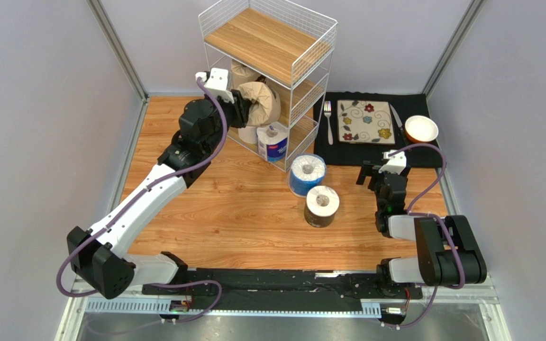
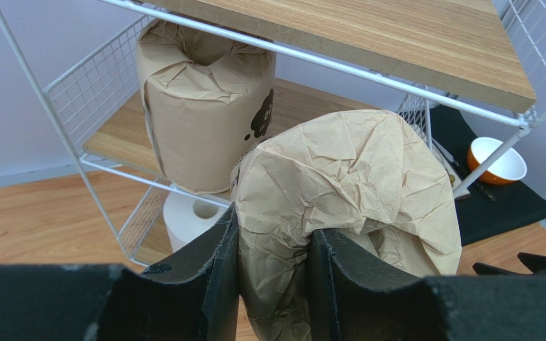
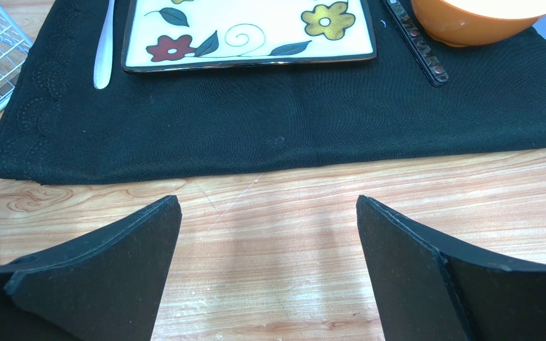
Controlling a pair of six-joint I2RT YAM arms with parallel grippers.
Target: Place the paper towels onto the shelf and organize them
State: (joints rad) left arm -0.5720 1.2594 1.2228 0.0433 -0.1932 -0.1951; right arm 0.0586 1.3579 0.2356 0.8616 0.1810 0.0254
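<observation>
Left gripper (image 2: 272, 249) clamps tan roll (image 2: 354, 177) at shelf (image 1: 269, 44); right gripper (image 3: 269, 238) gapes. Only my overhead fully shows blue roll (image 1: 307, 175), dark roll (image 1: 322, 207).

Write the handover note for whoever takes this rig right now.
Left gripper: shut on a tan roll, at the shelf's middle tier.
Right gripper: open, empty, over the table.
Done: second tan roll on the middle tier, white roll on the bottom tier, labelled roll beside it.
To do: set down the held roll; shelve the blue roll and the dark roll standing on the table.
</observation>
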